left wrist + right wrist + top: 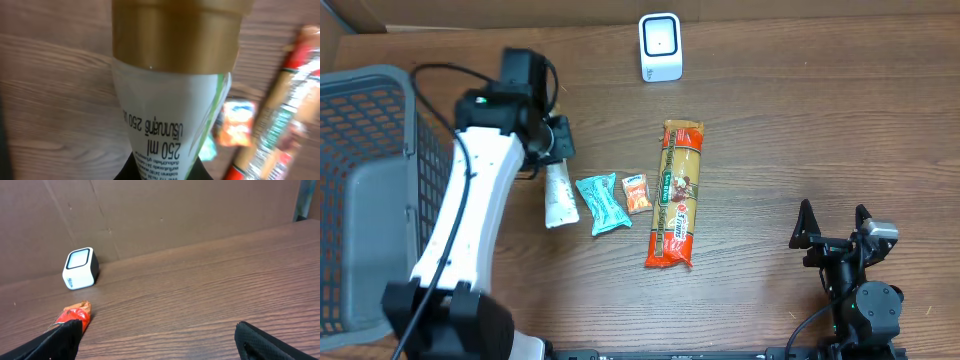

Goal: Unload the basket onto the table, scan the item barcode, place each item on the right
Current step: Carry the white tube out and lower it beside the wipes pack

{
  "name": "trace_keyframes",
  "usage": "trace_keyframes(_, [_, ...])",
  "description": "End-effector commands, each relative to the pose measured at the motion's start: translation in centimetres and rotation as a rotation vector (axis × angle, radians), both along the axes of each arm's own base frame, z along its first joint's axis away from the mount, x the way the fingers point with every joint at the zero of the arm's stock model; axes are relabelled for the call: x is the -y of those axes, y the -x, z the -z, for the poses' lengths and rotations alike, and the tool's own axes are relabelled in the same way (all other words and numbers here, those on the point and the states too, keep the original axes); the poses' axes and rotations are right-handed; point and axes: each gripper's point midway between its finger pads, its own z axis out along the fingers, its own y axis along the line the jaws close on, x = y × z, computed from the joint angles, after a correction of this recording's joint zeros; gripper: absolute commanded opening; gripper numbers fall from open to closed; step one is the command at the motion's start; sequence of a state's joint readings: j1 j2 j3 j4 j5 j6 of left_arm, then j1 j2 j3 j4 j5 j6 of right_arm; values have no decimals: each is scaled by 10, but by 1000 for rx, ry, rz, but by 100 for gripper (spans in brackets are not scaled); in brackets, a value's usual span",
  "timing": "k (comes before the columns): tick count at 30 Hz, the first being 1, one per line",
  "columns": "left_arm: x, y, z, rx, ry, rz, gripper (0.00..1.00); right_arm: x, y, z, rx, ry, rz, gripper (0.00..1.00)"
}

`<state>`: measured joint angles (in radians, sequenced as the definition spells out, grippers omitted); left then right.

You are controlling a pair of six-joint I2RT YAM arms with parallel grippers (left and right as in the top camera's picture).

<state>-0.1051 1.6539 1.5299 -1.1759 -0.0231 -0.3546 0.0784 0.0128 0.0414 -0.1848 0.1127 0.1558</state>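
A grey basket [370, 150] stands at the left edge of the bench [800, 120]. Beside it the left claw [553, 155] is pressed together, pinching the far end of a white, gold-capped tube [560, 195]. To the right lie a teal packet [600, 203], an orange sachet [637, 192] and a pasta pack [678, 195], with the white scanner [660, 47] at the far edge. Near right, the right claw [833, 222] is spread and holds nothing

Table [800, 120]: dark brown wood, long grain running left to right, matt, filling nearly the whole overhead view
Backdrop [175, 210]: plain brown cardboard wall standing along the far edge of the table, creased, with a slanting fold line
Light: soft and even, only faint short shadows on the wood
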Motion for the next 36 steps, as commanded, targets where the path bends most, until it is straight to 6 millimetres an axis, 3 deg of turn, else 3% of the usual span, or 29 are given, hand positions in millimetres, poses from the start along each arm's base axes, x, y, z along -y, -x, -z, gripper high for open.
trace_keyframes(1, [-4, 1, 35, -30, -32, -44, 4, 3, 2, -9, 19, 6, 17, 100])
trace_keyframes(5, [-2, -3, 68, -24, -23, -41, 4, 3, 2, -9, 19, 6, 17, 100])
trace_keyframes(15, [16, -6, 111, 38, 19, 0, 4, 3, 2, -9, 19, 6, 17, 100])
trace_keyframes(28, [52, -1, 126, 49, 48, 59, 4, 3, 2, -9, 19, 6, 17, 100])
trace_keyframes(33, [70, -4, 141, 43, 62, 64, 4, 3, 2, -9, 19, 6, 17, 100])
trace_keyframes(36, [70, -4, 143, 41, 52, 79, 4, 3, 2, -9, 19, 6, 17, 100])
